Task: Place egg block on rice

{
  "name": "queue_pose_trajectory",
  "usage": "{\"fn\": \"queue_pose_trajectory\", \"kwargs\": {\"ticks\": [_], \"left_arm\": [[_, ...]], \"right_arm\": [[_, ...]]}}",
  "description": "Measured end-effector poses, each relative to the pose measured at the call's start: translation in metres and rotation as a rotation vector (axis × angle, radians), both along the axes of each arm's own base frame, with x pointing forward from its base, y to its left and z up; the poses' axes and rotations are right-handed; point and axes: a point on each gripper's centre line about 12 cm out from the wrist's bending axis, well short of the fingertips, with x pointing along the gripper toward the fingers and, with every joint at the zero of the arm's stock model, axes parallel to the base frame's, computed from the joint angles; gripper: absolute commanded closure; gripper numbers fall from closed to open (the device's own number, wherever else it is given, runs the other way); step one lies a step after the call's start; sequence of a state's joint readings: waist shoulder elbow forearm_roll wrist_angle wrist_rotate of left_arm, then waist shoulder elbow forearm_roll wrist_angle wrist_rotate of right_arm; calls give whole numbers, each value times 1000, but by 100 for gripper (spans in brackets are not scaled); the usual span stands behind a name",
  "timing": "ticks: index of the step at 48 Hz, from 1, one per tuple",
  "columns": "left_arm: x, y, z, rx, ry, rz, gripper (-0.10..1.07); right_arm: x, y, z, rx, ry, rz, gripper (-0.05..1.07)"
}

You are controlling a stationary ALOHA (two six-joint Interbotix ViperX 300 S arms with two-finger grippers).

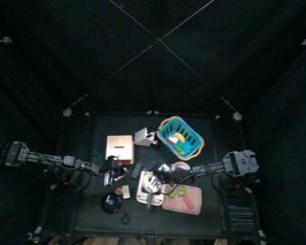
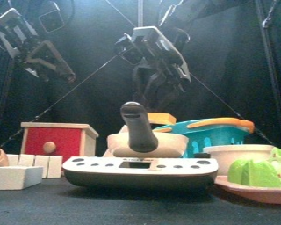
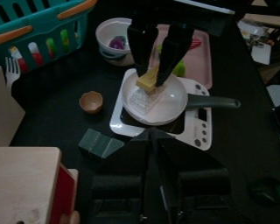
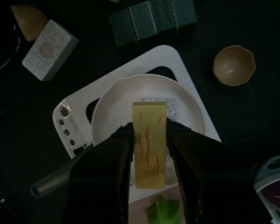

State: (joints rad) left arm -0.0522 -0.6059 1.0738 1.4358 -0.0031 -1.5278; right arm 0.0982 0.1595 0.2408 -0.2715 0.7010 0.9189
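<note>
Black curtains pen the desk (image 1: 98,218), where the right claw (image 4: 150,166) grips the yellow egg block (image 4: 150,144) over the white rice (image 3: 157,98) in its pan (image 3: 220,102). Released tilted, it could slide off toward six o'clock. Left claw (image 1: 97,176): empty, opening state unclear.

Two black jointed arms (image 1: 47,159), each with a two-jawed black gripper (image 3: 161,54).

Teal basket (image 1: 184,137) w/ toy food, red-white box (image 2: 59,141), small brown bowl (image 4: 236,63), pink tray (image 2: 255,189), purple-white cup (image 3: 115,38)
</note>
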Motion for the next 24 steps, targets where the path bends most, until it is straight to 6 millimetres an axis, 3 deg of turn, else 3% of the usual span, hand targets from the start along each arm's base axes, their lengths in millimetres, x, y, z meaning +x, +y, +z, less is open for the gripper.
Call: {"fn": "queue_pose_trajectory", "kwargs": {"ticks": [24], "left_arm": [[0, 1, 0, 1, 0, 3, 44]], "right_arm": [[3, -10, -16, -11, 70, -18, 41]]}}
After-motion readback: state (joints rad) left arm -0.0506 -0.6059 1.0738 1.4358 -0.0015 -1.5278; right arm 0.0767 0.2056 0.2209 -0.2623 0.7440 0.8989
